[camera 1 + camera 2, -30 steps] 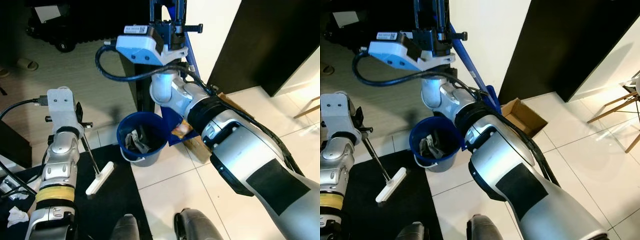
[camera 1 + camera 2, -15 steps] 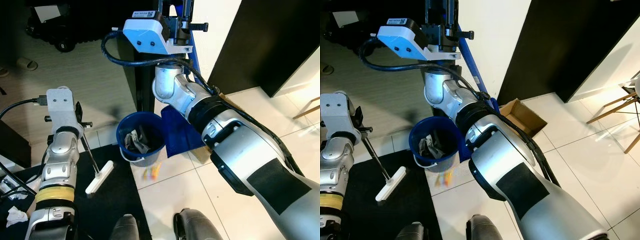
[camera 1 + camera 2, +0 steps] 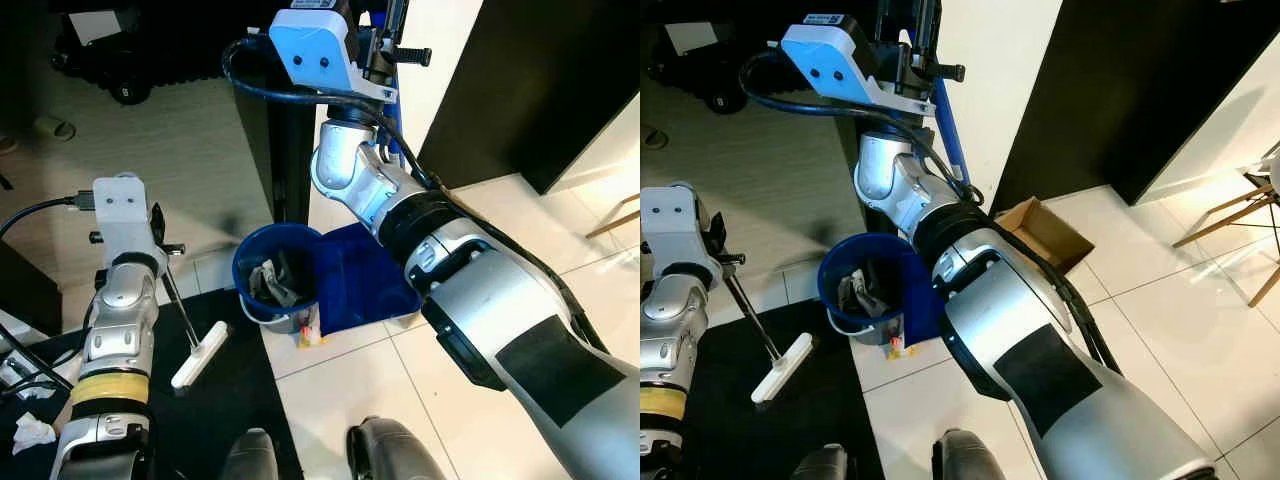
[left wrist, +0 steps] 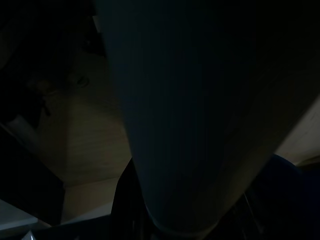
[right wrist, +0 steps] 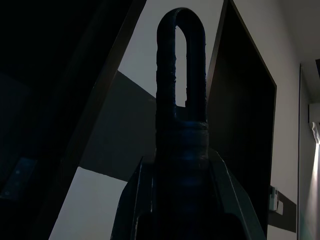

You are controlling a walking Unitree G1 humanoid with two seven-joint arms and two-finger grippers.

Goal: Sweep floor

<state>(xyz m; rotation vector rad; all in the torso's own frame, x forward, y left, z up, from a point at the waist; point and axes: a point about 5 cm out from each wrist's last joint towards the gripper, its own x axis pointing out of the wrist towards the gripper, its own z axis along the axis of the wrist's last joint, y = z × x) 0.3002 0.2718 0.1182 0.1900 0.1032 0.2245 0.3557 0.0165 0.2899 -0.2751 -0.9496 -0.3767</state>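
- Beside the blue bucket (image 3: 283,283), on the white tile right at its foot, lies a small yellow-and-red wrapper (image 3: 309,334); it sits outside the bucket, touching or nearly touching the bucket's base, below the near edge of the blue dustpan (image 3: 370,282).
- Raised high at the top of the head views, the right end effector (image 3: 912,50) is pressed tight around the dustpan's blue handle (image 3: 949,125); the wrist view looks along the loop at the handle's end (image 5: 180,65), clamped between the fingers.
- From that grip the handle's long axis runs steeply down toward the robot, ending in the pan, which is held up off the floor, its edge overlapping the bucket's rim on the robot's right.
- To the robot's left, the left end effector (image 3: 150,240) holds the thin shaft of the small broom (image 3: 185,318); the shaft slants down to a white head (image 3: 199,356) resting on the black mat (image 3: 215,420). I cannot tell how tightly its fingers are set, as the left wrist view is too dark.
- My judgement: the wrapper lies between broom head and pan, near the pan's lip, so the broom arm is the one to push it rightward, across the tile, into the pan once that is lowered to the floor.
- Risk: the bucket stands just beyond that path and could be nudged.
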